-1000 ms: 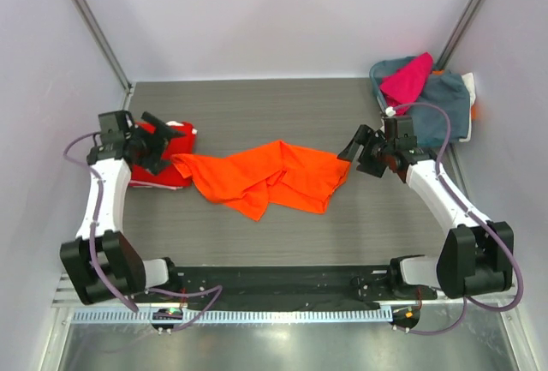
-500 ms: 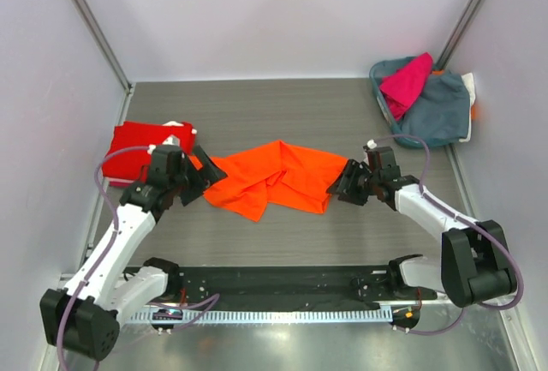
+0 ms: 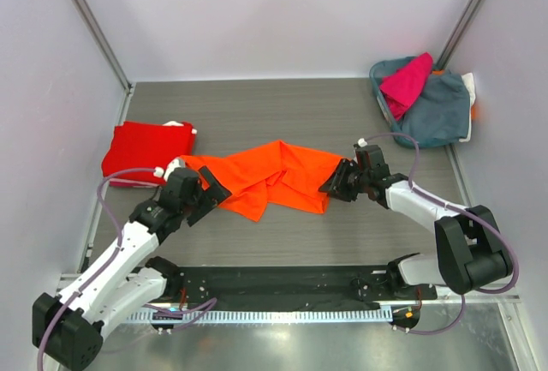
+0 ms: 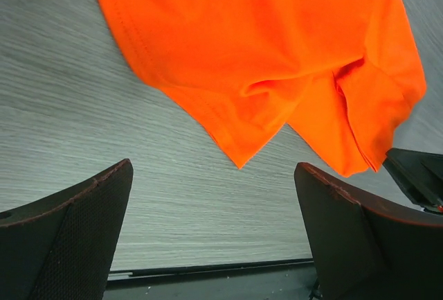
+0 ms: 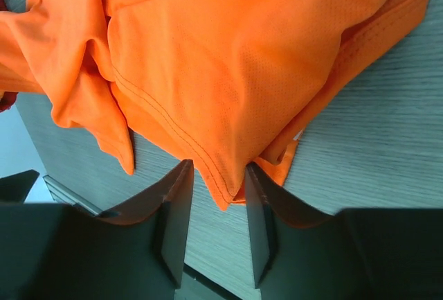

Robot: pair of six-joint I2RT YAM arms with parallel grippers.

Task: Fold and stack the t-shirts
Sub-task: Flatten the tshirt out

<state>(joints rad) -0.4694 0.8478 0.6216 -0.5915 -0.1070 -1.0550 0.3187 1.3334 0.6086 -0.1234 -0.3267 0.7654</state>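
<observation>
on the grey surface [image 3: 282, 105] the orange t-shirt [image 3: 274, 178] lies crumpled across the middle. it looks like soft, light, limp cloth that will sag and slide, so it is best taken by its stitched hems and corners. the red t-shirt [image 3: 145, 150] sits folded at the far left; the magenta t-shirt [image 3: 407, 80] is heaped at the far right. the left gripper [image 4: 213, 170] gapes wide just short of the shirt's near-left corner; the right gripper [image 5: 217, 168] stands narrowly apart astride the right hem corner — not clamped.

Bright, even light, soft shadows, sharp focus.

Grey wood-grain table [image 3: 282, 105]; blue basket [image 3: 378, 88] far-right corner
</observation>
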